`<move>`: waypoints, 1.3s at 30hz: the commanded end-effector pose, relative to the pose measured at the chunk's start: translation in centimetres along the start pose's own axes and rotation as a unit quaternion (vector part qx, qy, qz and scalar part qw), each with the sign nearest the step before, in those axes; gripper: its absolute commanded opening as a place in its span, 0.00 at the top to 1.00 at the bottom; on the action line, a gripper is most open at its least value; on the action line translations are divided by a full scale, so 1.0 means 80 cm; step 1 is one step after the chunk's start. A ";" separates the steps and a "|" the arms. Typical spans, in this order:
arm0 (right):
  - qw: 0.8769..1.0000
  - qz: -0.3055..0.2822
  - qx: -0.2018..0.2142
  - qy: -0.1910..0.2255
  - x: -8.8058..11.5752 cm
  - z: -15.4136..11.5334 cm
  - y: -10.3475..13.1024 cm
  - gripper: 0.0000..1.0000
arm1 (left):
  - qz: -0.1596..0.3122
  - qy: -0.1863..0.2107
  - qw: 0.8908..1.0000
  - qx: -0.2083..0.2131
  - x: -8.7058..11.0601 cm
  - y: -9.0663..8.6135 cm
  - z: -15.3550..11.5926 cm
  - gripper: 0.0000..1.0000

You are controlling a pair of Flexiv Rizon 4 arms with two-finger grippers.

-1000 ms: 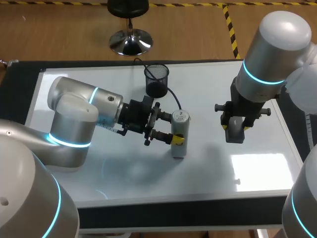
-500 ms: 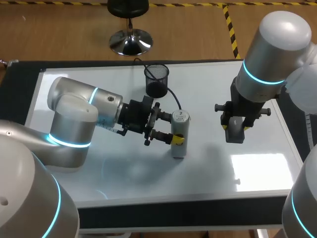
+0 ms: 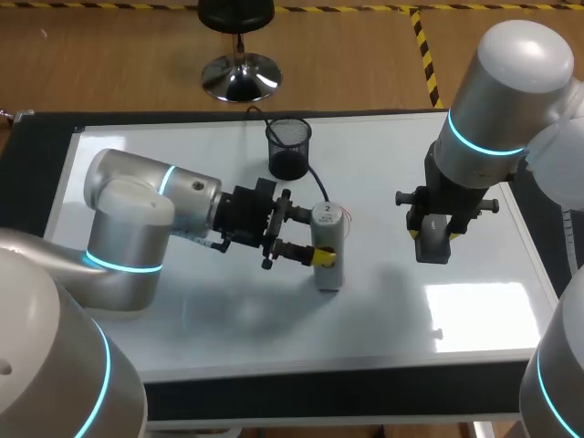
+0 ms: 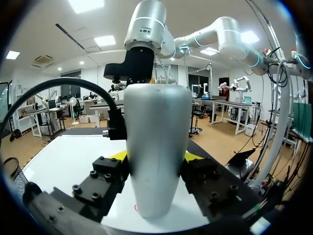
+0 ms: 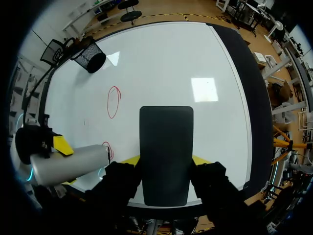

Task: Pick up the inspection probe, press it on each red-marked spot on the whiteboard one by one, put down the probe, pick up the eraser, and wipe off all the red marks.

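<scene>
Both clamped: left hand (image 3: pixel 318 239) probe (image 3: pixel 328 272), right hand (image 3: pixel 434 234) eraser (image 3: pixel 434 251).

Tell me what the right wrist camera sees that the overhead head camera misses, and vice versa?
Only the right wrist view shows the whole of a red oval on open board and a second red mark beside the probe. Only the head view shows the right arm above the right gripper. Both show the whiteboard, the probe in the left gripper, the eraser in the right gripper, and the mesh cup.
</scene>
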State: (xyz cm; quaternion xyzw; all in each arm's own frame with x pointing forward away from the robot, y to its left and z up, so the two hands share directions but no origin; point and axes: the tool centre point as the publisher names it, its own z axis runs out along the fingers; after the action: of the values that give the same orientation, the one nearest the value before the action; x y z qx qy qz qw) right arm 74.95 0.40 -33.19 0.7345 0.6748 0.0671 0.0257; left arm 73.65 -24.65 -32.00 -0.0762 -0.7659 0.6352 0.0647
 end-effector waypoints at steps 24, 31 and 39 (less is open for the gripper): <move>1.000 0.000 0.000 0.001 -0.001 0.000 0.000 1.00 | 0.011 -0.007 1.000 0.001 0.005 -0.035 -0.026 1.00; 1.000 0.000 0.000 0.001 -0.001 0.000 0.000 1.00 | 0.008 -0.009 1.000 0.006 0.010 -0.037 -0.038 1.00; 1.000 0.000 0.000 0.001 -0.001 0.000 0.000 1.00 | 0.010 -0.012 1.000 0.012 0.017 -0.037 -0.062 1.00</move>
State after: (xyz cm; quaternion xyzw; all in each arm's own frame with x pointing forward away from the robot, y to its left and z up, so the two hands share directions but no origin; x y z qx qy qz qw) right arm 74.95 0.40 -33.19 0.7345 0.6748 0.0671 0.0257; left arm 73.57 -21.37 -28.72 -0.0756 -0.7599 0.6436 0.0516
